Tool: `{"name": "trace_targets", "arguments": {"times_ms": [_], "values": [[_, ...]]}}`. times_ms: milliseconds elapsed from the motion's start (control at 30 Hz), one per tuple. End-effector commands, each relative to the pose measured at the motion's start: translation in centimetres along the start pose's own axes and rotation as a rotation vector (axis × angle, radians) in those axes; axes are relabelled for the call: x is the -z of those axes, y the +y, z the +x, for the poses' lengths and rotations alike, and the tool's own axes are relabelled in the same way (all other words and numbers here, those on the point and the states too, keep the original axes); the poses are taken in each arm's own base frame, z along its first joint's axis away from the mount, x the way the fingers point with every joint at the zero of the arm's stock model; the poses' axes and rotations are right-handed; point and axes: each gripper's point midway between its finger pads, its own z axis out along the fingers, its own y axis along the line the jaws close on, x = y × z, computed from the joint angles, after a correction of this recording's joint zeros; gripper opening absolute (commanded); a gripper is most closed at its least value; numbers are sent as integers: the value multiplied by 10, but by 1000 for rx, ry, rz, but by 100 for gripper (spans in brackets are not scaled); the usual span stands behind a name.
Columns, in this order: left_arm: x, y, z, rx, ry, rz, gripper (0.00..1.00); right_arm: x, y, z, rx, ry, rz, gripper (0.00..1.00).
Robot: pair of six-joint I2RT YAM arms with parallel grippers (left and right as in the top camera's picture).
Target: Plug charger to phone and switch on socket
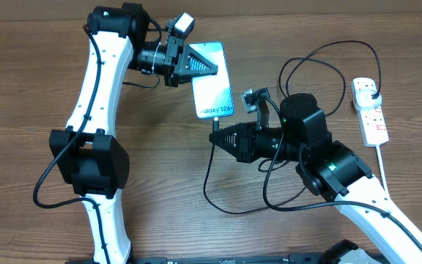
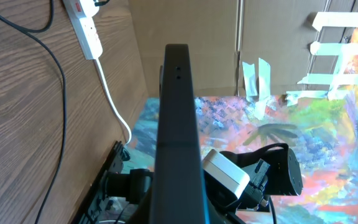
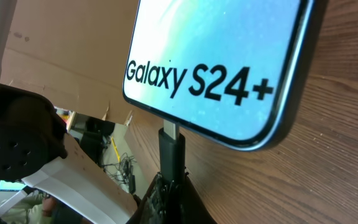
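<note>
closest to the right wrist camera, the right pincer (image 3: pixel 173 190) is clenched on the charger (image 3: pixel 171 146), gripping its small black connector. the connector stands upright against the bottom edge of the phone (image 3: pixel 216 56), with a sliver of metal showing where they meet. whether it is fully seated cannot be told. the phone's screen glows light blue and reads "galaxy s24+".

from overhead, the left pincer (image 1: pixel 212 67) is clenched on the phone's upper end, and the phone is held in the air above the wooden counter (image 1: pixel 35 88) between the two arms. in the left wrist view only the phone's dark edge shows, running straight up the centre.

the charger's thin black cable loops down from the connector, curls under the right arm and arcs back up to the socket (image 1: pixel 370 110). there a black plug (image 1: pixel 372 90) sits in the far end. the socket lies at the right side of the counter, well apart from the phone. its white cord (image 1: pixel 381 158) trails towards the near edge. its red-marked switches are too small to read.
</note>
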Motion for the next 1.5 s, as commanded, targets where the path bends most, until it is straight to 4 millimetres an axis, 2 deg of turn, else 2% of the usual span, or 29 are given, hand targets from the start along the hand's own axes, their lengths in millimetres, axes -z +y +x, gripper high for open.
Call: {"name": "trace_targets", "arguments": {"times_ms": [0,300,1133,1467], "values": [[-3,-23,4,-31,0,39,4,7,16,-11,34,-38,-22,4],[-3,-11,6,-41,12,-30,4,8,13,-13,33,-51,-8,4],[-14,-7,11,-74,46,-57,4,13,4,-23,30,-87,20,4],[-20,-6,14,-76,62,-70,4,16,-8,-31,10,-107,47,4]]}}
